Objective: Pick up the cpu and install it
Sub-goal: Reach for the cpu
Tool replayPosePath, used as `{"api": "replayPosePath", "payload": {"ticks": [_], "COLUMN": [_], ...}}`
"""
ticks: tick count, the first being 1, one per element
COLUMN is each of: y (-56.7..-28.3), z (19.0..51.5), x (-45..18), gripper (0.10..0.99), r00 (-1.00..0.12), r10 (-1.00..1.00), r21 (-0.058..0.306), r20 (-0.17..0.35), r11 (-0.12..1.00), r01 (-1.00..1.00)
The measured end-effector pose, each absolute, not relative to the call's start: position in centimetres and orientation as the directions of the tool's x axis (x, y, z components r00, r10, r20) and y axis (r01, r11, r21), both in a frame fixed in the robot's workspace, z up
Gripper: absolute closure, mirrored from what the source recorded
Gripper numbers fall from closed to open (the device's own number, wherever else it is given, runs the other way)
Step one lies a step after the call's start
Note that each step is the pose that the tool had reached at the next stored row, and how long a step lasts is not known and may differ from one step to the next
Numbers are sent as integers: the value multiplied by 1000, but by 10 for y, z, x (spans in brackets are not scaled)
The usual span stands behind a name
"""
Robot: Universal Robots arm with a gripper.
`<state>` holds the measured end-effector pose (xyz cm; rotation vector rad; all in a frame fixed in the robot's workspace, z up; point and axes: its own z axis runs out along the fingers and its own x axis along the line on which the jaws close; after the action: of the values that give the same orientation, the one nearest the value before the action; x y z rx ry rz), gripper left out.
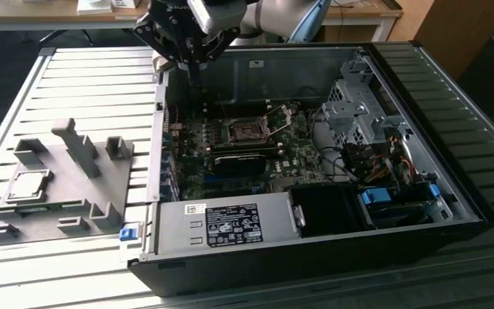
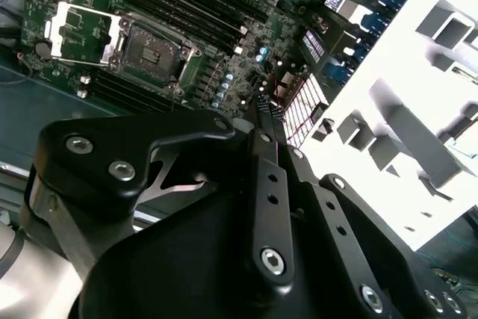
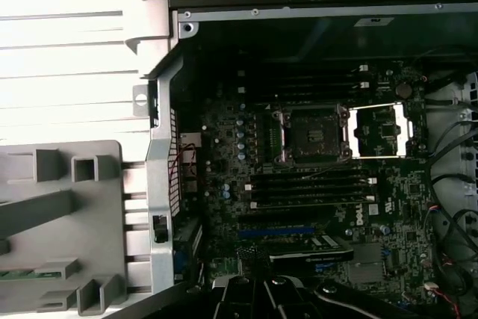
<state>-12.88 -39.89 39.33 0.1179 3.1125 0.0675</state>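
Exterior view: the gripper, jaws together and empty, hangs at upper centre over the computer case. The cpu lies in the grey fixture at lower left. First wrist view: open motherboard socket, load plate swung aside.

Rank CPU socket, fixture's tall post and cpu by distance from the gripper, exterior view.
From the gripper:
1. CPU socket: inside the PC case, nearest.
2. The tall post of the grey fixture: outside the case, toward the exterior view's left.
3. The cpu: seated in the fixture, farther left again.
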Motion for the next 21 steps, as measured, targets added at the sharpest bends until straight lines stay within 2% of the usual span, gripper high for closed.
{"api": "replayPosePath", "payload": {"ticks": [21], "y": [-399], "z": [393], "x": [-135], "gripper": [980], "r00": [-997], "r10": [76], "r21": [44], "r20": [-24], "r11": [996], "r01": [75]}}
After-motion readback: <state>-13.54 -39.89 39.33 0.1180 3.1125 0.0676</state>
